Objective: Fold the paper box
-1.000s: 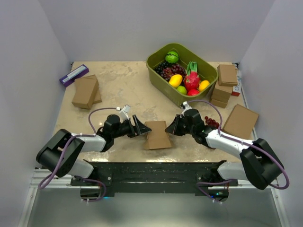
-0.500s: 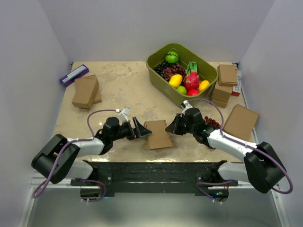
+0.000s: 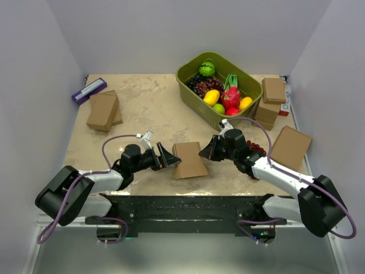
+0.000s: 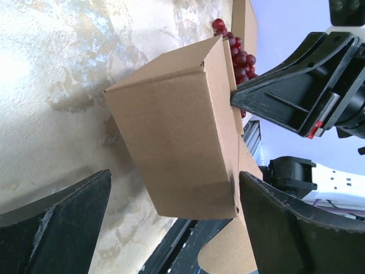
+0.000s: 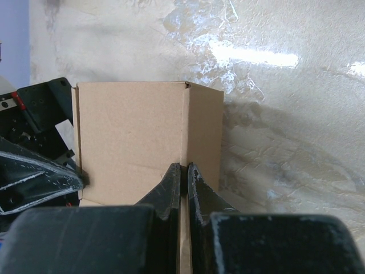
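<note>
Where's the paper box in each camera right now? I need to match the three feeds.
Top external: paper box sits low centre, between the left jaws and the right jaws.
Left wrist: box fills the centre, above and between the open left jaws.
Right wrist: box is left of centre, just above that camera's own jaws.
Shared landmark: the right jaws, shut at the box's edge, show in all three views.
</note>
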You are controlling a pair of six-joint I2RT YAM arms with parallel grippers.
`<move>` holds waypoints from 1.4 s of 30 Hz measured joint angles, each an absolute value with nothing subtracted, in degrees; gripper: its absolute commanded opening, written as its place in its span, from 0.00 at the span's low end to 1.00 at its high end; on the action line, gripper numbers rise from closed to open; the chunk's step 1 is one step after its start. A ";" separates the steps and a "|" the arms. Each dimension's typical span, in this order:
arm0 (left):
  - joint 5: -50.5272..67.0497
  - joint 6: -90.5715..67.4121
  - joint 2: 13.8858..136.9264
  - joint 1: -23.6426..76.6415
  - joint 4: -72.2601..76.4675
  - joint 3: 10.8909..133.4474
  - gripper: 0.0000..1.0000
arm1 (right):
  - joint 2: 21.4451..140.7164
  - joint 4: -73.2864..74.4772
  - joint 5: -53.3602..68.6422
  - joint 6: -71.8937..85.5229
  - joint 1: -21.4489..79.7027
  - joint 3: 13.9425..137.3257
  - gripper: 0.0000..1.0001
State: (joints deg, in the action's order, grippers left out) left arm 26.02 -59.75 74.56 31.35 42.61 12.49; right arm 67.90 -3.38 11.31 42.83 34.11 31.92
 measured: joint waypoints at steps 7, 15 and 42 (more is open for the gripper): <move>26.50 -62.48 78.74 33.65 47.72 13.02 0.63 | 68.31 -3.44 11.53 42.54 34.13 31.92 0.00; 26.83 -65.54 82.52 33.91 51.51 13.30 0.34 | 68.38 -1.26 8.56 38.83 35.27 33.36 0.35; 49.95 -66.54 80.88 21.87 33.85 16.58 0.31 | 61.87 10.15 -24.53 7.53 80.27 42.76 0.94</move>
State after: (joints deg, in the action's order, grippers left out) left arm 49.95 -66.54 80.88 21.87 33.85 16.58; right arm 61.87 10.15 -24.53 7.53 80.27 42.76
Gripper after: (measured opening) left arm 0.627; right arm 0.926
